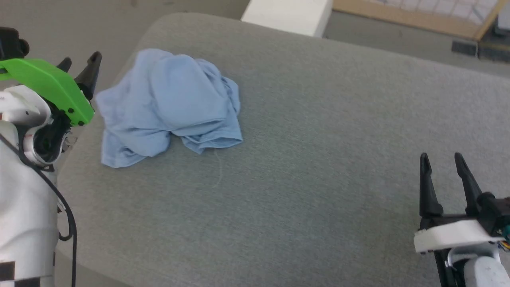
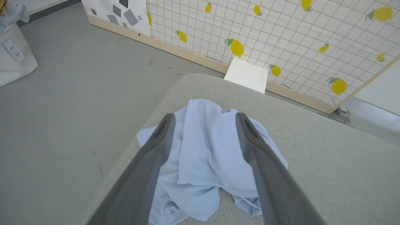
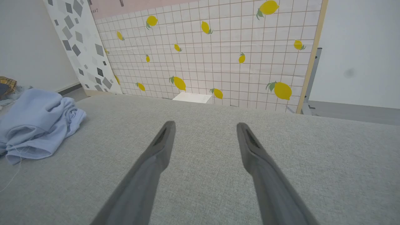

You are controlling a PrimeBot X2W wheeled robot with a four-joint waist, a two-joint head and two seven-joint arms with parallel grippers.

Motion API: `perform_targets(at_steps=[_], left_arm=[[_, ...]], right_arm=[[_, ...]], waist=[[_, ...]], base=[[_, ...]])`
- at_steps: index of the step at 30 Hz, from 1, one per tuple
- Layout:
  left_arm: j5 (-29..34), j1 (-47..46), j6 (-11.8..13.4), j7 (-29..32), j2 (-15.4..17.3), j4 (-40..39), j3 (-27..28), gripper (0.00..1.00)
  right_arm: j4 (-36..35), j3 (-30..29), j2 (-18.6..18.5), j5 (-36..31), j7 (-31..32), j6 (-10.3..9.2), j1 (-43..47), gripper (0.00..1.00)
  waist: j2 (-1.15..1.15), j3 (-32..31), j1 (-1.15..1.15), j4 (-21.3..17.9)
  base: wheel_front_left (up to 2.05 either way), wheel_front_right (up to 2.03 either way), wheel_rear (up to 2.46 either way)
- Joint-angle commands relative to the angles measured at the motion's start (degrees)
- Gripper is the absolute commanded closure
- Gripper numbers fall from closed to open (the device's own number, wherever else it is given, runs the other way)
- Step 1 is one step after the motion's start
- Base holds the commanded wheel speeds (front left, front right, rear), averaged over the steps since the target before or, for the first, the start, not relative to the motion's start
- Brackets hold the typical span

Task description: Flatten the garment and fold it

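The left pincer (image 1: 79, 63) stands at the upper left of the head view with its two dark fingers spread and nothing between them. In its own wrist view they frame the shirt (image 1: 167, 103) without touching it. The right pincer (image 1: 441, 157) is at the lower right, also spread and empty, above bare grey surface (image 1: 310, 167) and well apart from the shirt.

The shirt lies in a crumpled heap in the upper left of the head view, close to the rounded left corner of the surface, with floor (image 2: 62, 109) just beyond.

The main risk is probably that corner. A pull toward the left or upper edge of the frame could drag the cloth over the rim and onto the floor. The folds are stacked on one another, so a pinch into the middle of the heap would likely catch several layers and lift a bundle rather than open it. The right pincer also has a long reach, and sliding across the rough weave could push the heap instead of catching an edge.

No collar, logo or distinct sleeve can be made out, only hems along the heap's lower edge. A green cover (image 1: 51, 85) hides the base of the left fingers in the head view. The left edge of the right wrist view cuts off the shirt.
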Motion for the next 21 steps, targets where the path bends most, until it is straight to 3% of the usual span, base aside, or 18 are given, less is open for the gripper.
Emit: perform_targets(at_steps=[1, 12, 21], left_arm=[[-0.5, -1.4, 1.0, 1.1, 0.0, 1.3, 0.3, 0.0], [-4.5, -2.3, 8.6, 15.2, -0.4, 9.2, 1.6, 0.0], [-5.1, -3.4, 10.7, 11.5, -2.9, 12.4, 2.6, 0.0]], right_arm=[[-0.4, 0.0, 0.0, -0.7, -0.3, -0.1, -1.4, 0.0], [-2.7, -0.3, 0.0, -3.1, -0.3, -0.1, -4.1, 0.0], [-4.8, -0.4, 0.0, -4.2, -0.3, -0.1, -5.6, 0.0]], waist=[[0.0, 4.4, 0.0, -4.1], [0.0, 12.0, 0.0, -10.0], [0.0, 17.7, 0.0, -11.8]], base=[[0.0, 0.0, 0.0], [0.0, 0.0, 0.0], [0.0, 0.0, 0.0]])
